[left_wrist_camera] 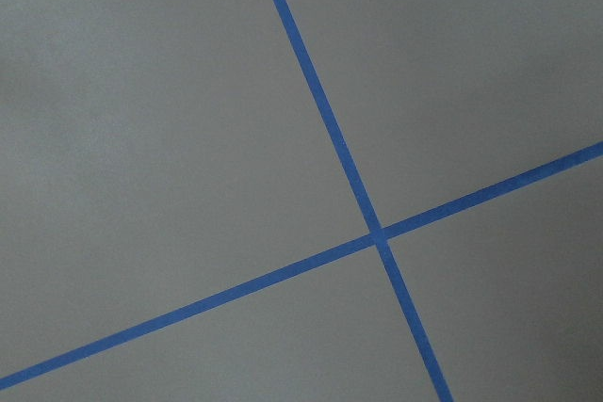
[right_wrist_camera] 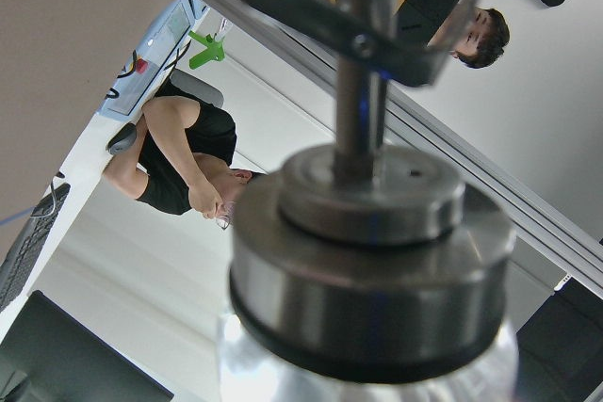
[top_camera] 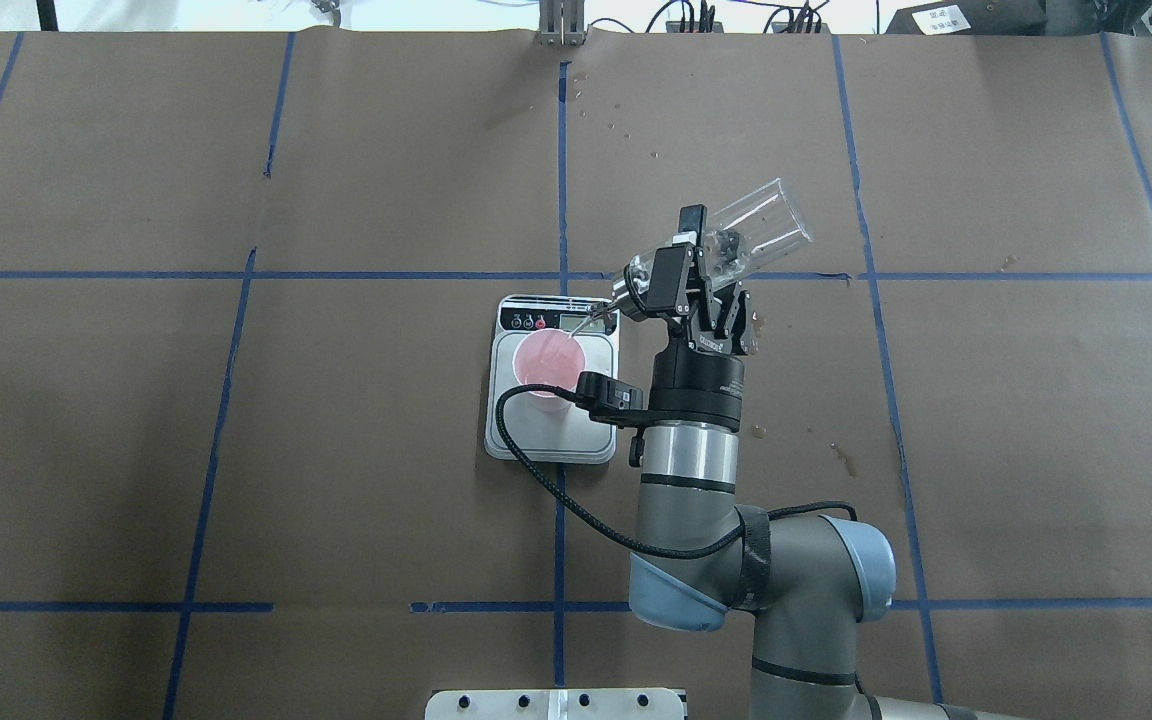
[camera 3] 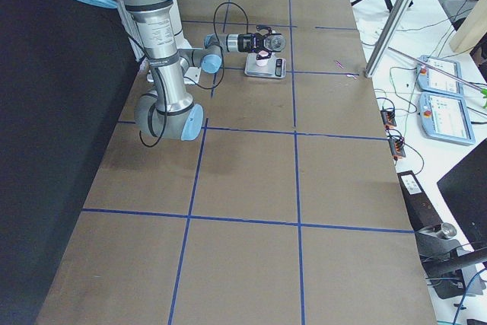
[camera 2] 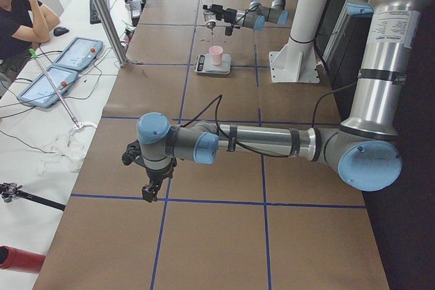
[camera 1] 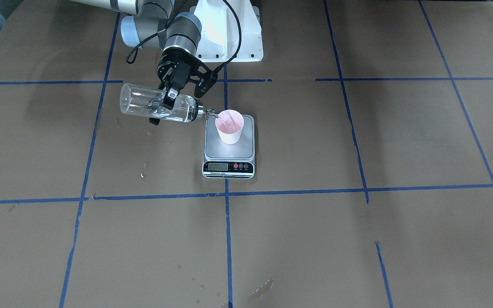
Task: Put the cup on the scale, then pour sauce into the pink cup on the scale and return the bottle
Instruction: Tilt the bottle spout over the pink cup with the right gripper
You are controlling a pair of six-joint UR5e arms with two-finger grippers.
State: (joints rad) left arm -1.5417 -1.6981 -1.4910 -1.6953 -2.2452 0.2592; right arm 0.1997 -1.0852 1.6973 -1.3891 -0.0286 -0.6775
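My right gripper is shut on the clear glass bottle around its middle and holds it tipped nearly flat, spout towards the pink cup. A thin stream of clear sauce runs into the cup. The cup stands upright on the steel platform of the scale. In the overhead view the bottle slants up to the right of the gripper; the cup sits on the scale. The bottle's metal collar fills the right wrist view. My left gripper hangs over bare paper far from the scale; I cannot tell whether it is open.
Brown paper with blue tape lines covers the table. Small wet spots lie on the paper beside the scale. The white robot base stands behind the scale. An operator and tablets are off the table's far side.
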